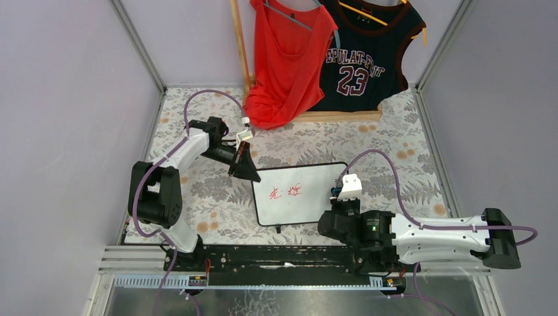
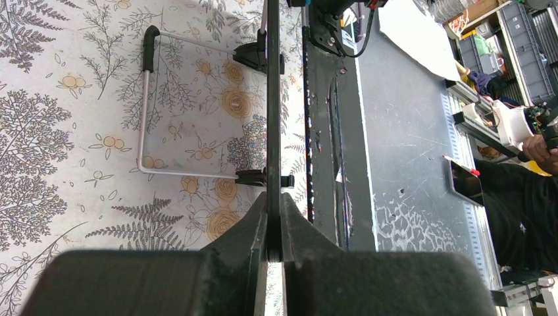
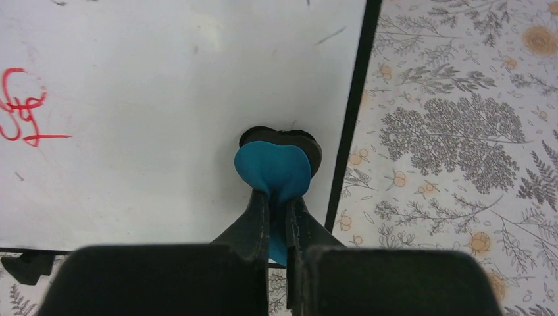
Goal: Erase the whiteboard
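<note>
Shows the whiteboard at the centre of the top view on the floral tabletop, with red characters on its face. Clamps the left gripper fully closed on the board's upper left corner. Pinches a blue eraser tight in the closed right gripper, over the white surface near the board's right edge.

We see the whiteboard smooth and faintly glossy in a thin black plastic-looking frame, its wire stand bare dull metal, a matt blue eraser pad, a matt printed table cover, a pale wooden rack, soft cloth tops.
</note>
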`<state>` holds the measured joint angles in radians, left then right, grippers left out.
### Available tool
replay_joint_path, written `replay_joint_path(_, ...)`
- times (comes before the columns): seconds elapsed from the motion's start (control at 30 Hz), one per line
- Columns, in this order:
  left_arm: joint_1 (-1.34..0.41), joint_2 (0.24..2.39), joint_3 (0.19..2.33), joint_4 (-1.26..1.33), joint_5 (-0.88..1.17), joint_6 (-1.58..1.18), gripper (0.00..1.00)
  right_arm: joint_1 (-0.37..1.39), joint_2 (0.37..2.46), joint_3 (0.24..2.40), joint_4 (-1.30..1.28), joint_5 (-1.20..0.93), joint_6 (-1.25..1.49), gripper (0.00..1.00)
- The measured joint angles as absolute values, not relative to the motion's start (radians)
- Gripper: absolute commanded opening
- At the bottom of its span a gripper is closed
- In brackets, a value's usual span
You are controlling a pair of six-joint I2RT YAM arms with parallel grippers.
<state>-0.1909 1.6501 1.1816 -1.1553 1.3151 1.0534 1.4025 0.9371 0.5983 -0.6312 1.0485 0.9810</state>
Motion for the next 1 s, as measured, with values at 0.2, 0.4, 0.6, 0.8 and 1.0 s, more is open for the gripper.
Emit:
replay_joint_path(0.2,-0.191,1.650,1.182,-1.155,1.315,1.053,0.00,1.402,0.985,0.606,-0.738,1.082,1.104,0.00)
replay_joint_path(0.4,-0.191,1.650,1.182,-1.155,1.315,1.053,0.00,1.402,1.022,0.622,-0.807,1.083,1.201,0.00)
replay_joint_path(0.6,-0.191,1.650,1.182,-1.156,1.315,1.053,0.00,1.402,0.995,0.605,-0.749,1.077,1.135,0.00)
replay_joint_path(0.8,-0.191,1.650,1.182,-1.155,1.314,1.053,0.00,1.402,0.982,0.598,-0.620,1.065,1.017,0.00)
replay_joint_path(1.0,-0.191,1.650,1.182,-1.155,1.314,1.054,0.00,1.402,0.967,0.581,-0.519,1.049,0.944,0.00)
